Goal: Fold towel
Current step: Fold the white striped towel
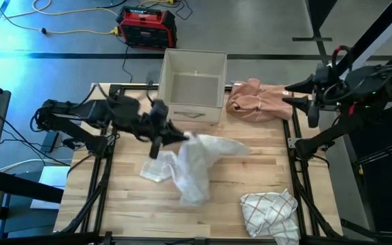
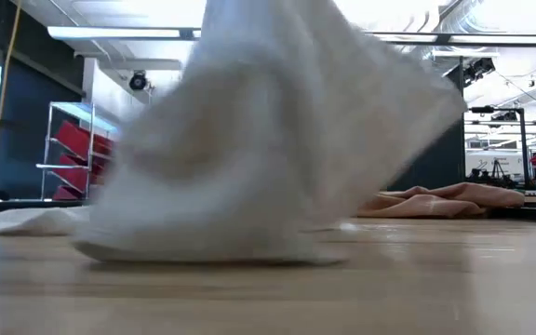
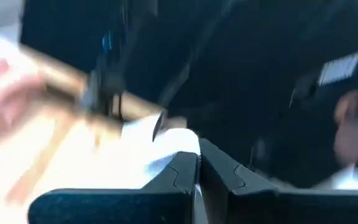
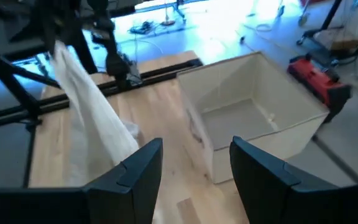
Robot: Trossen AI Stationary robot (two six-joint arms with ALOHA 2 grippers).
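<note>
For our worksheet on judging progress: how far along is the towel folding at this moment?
Barely begun. Done: nothing looks folded; the white towel is crumpled, one end lifted off the table. In hand: the left gripper is shut on that end. The right gripper waits open at the right edge. Left: flattening and folding it; the checked towel and pink cloth lie untouched.

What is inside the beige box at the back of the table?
The beige box looks empty: its bare floor and inner walls show from above and in the right wrist view. The part just behind its near wall is hidden.
</note>
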